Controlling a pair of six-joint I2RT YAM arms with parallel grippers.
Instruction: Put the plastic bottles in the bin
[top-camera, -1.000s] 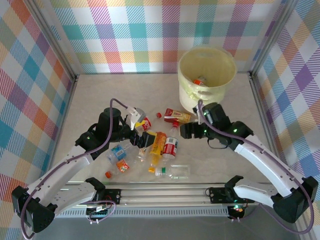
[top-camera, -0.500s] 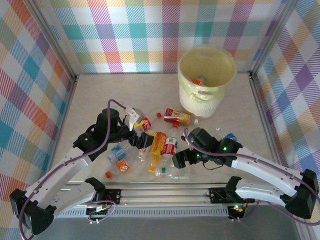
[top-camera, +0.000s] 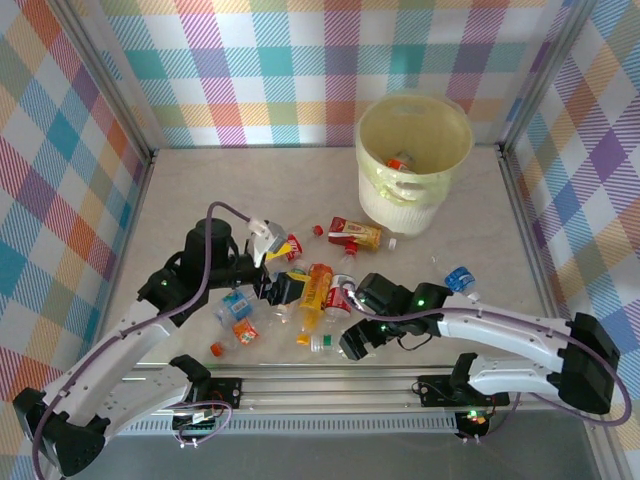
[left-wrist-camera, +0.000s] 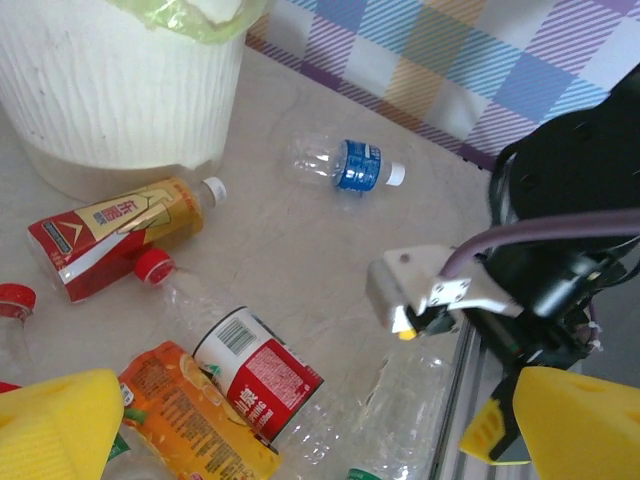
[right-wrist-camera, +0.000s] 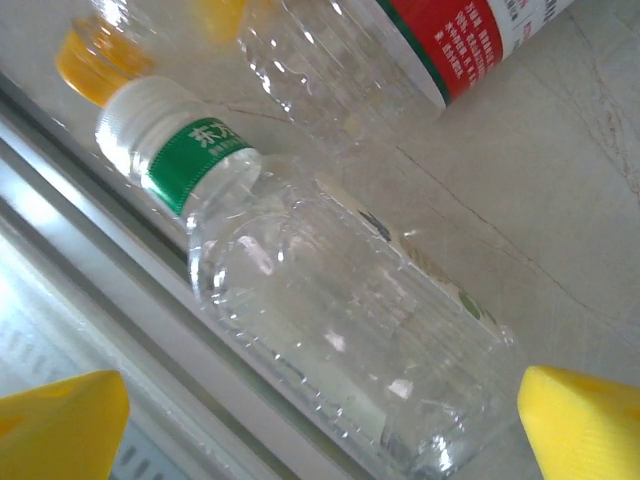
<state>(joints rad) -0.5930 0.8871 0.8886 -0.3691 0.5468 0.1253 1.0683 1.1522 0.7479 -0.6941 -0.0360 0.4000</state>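
The pale-yellow bin (top-camera: 414, 150) stands at the back right with one bottle (top-camera: 398, 162) inside. Several plastic bottles lie in a heap at the table's middle. A clear bottle with a green neck label (right-wrist-camera: 340, 320) lies along the front rail. My right gripper (right-wrist-camera: 322, 420) hangs open over it, a yellow pad on each side; from above that gripper (top-camera: 353, 342) sits at the bottle's (top-camera: 330, 344) right end. My left gripper (left-wrist-camera: 315, 430) is open above a red-labelled bottle (left-wrist-camera: 262, 375) and an orange one (left-wrist-camera: 190, 425). From above it (top-camera: 288, 287) hovers over the heap.
A red-and-gold bottle (left-wrist-camera: 110, 235) lies near the bin's foot (left-wrist-camera: 120, 90). A blue-labelled bottle (left-wrist-camera: 350, 165) lies apart at the right (top-camera: 459, 279). The metal rail (top-camera: 330, 380) runs along the front edge, close to the right gripper. Checked walls enclose the table.
My right arm has swung from beside the bin down to the front of the table, onto the clear green-labelled bottle. My left arm has shifted slightly over the heap.
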